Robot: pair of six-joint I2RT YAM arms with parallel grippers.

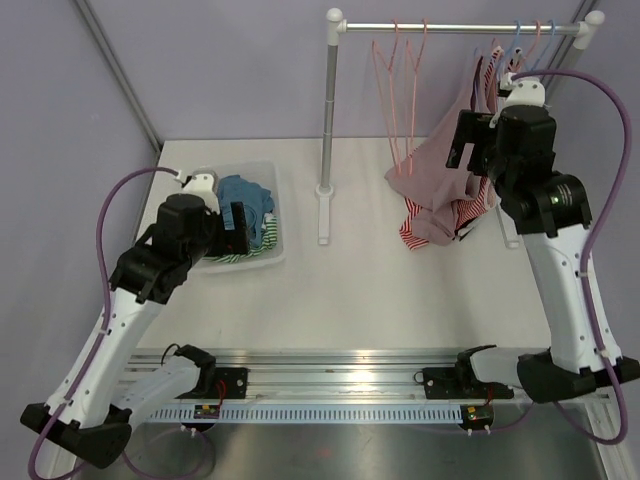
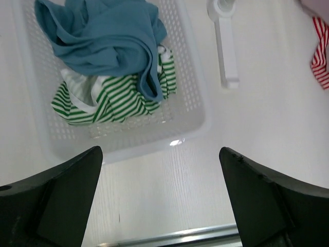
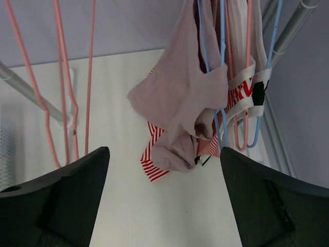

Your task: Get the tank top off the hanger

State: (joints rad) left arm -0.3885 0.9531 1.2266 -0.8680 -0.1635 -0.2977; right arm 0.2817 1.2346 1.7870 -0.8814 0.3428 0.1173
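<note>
The left tool (image 2: 159,164) hangs over the near edge of a white basket (image 2: 191,77), its jaws wide apart and empty; a blue garment (image 2: 103,36) lies on a green-striped one (image 2: 113,100) inside. Farther across the tabletop (image 1: 350,290), the right tool (image 3: 164,159) is raised, equally spread, holding nothing. Beyond it the mauve tank top (image 3: 180,98) droops bunched from a blue hanger (image 3: 223,77) beside a red-striped garment (image 3: 154,164), with bare pink hangers (image 3: 90,77) left along the rail (image 1: 450,28).
</note>
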